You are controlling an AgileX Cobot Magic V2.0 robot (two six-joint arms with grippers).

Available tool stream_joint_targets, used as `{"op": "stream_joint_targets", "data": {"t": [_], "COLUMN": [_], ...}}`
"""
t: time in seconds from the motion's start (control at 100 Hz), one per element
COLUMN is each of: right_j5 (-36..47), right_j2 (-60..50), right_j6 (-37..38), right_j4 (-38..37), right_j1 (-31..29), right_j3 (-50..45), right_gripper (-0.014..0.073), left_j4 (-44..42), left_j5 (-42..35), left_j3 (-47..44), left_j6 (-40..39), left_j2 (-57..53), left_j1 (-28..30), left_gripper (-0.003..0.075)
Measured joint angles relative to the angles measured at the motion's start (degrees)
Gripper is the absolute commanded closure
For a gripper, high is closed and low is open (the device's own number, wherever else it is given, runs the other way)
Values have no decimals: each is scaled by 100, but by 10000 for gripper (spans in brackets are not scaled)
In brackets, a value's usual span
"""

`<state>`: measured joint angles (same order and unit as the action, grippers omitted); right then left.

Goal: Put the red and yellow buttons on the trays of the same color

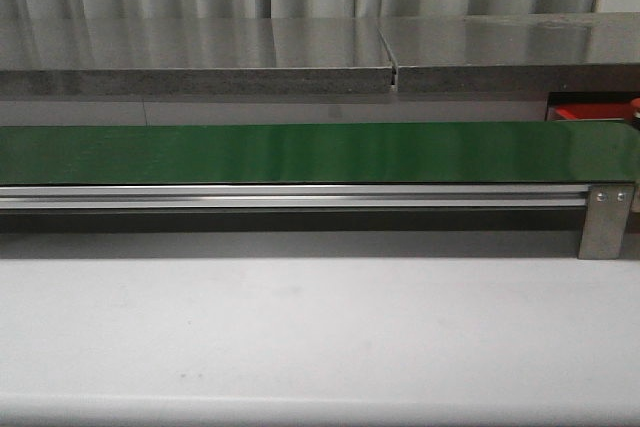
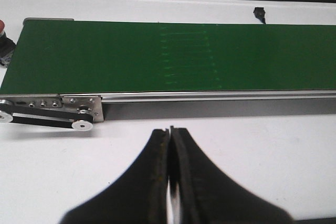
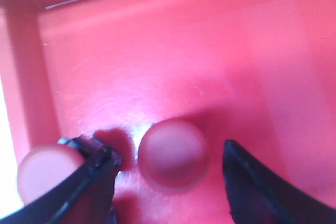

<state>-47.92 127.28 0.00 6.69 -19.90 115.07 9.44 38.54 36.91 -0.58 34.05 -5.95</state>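
White table [image 1: 320, 337] carrying a green conveyor belt [image 1: 300, 152] whose long axis runs left to right across the front view; its surface is bare. Red tray [image 3: 157, 61], seen close from the right wrist, glossy floor with a raised rim. Two red buttons lie on the tray floor, round, flat faces upward, so no long axis shows: one [image 3: 173, 153] sits between the spread fingers of the right gripper [image 3: 170, 177], ungripped; the other [image 3: 44, 174] lies just outside one finger. Left gripper [image 2: 170, 177] hangs above the table near the belt, fingers pressed together, holding nothing.
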Motion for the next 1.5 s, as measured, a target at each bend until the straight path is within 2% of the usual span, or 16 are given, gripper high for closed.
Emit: {"op": "stream_joint_targets", "data": {"t": [0.15,0.22,0.29,0.48,0.58,0.87,1.5], "right_j5": [-280,-441,-571,-872,-1008,-1018,-158], "right_j2": [-314,-467,-613,-1000,-1191,-1996,-4947], "right_j6": [-88,-210,-295,-408,-420,-433,-433], "right_j4": [-66,-90,-103,-121,-126,-220,-279], "right_j1": [67,146,291,754,992,1414,1470], "right_j3": [0,0,0,0,0,-802,-4090], "right_gripper": [137,177,272,610,718,710,710], "left_j4": [0,0,0,0,0,0,0], "left_j5": [0,0,0,0,0,0,0], "left_j3": [0,0,0,0,0,0,0], "left_j6": [0,0,0,0,0,0,0], "left_j2": [0,0,0,0,0,0,0], "left_j1": [0,0,0,0,0,0,0], "left_gripper": [741,741,741,741,741,741,741]}}
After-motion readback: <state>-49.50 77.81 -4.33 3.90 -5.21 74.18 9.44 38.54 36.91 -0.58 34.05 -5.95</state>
